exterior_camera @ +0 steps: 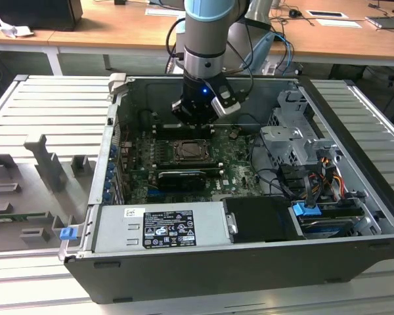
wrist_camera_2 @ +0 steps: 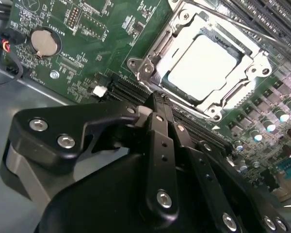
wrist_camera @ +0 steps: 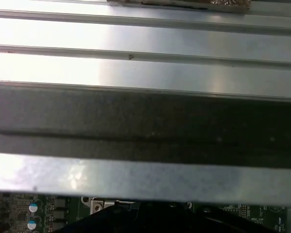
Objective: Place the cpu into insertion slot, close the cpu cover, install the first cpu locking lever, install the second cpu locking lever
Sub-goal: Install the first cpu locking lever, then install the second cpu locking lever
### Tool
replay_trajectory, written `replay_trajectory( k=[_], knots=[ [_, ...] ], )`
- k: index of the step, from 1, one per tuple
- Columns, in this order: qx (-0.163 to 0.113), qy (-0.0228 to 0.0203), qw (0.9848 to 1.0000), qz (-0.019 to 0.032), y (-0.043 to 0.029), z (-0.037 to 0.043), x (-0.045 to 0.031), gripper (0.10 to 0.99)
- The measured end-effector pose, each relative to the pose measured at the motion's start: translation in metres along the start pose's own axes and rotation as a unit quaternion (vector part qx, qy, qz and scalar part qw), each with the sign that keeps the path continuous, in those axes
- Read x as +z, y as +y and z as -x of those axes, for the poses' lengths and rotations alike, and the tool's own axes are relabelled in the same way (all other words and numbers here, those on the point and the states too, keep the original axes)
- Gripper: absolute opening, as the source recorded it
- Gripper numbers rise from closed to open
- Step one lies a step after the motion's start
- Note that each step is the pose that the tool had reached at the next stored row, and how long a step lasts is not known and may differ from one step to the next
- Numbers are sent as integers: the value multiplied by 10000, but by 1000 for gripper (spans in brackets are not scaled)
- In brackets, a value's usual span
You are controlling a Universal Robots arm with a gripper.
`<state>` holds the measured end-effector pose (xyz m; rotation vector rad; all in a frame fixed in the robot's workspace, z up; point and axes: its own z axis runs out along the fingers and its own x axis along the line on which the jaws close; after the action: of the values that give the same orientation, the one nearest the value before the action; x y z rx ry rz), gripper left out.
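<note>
At the near edge of the exterior view, one open computer case lies on its side on a ribbed metal table, with one labelled grey power supply along its front wall. One blue clip sits at the case's corner toward the exterior view's left; one blue connector sits by the cables toward the exterior view's right. One drive cage stands on that same side.

Mid-case: one green motherboard. One cpu lies seated in the socket at the board's centre. In the second wrist view the cpu shows a pale flat top, framed by the cpu cover, which lies down flat around it. One thin metal lever rod runs along the socket's far side; whether it is latched cannot be told. One round coin battery sits on the board, well apart from the socket.

Just behind the socket, one gripper hangs from the arm, low over the board. In the second wrist view the gripper has its black fingers pressed together, tips meeting, nothing between them. The tips are just beside the cover's near edge; contact with it cannot be told.

Farthest back, wooden desks cross the room. The first wrist view looks onto ribbed metal and a strip of board.
</note>
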<state>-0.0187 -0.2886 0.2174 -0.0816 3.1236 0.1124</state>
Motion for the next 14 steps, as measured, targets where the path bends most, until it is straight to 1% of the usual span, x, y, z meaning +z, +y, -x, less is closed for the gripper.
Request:
replay_trajectory(
  k=[8,13,14],
  knots=[
    [0,0,10000,0,-28,-1,-2,106],
    [0,0,10000,0,-72,-4,-5,106],
    [0,0,10000,0,-96,-5,-7,106]
  ],
)
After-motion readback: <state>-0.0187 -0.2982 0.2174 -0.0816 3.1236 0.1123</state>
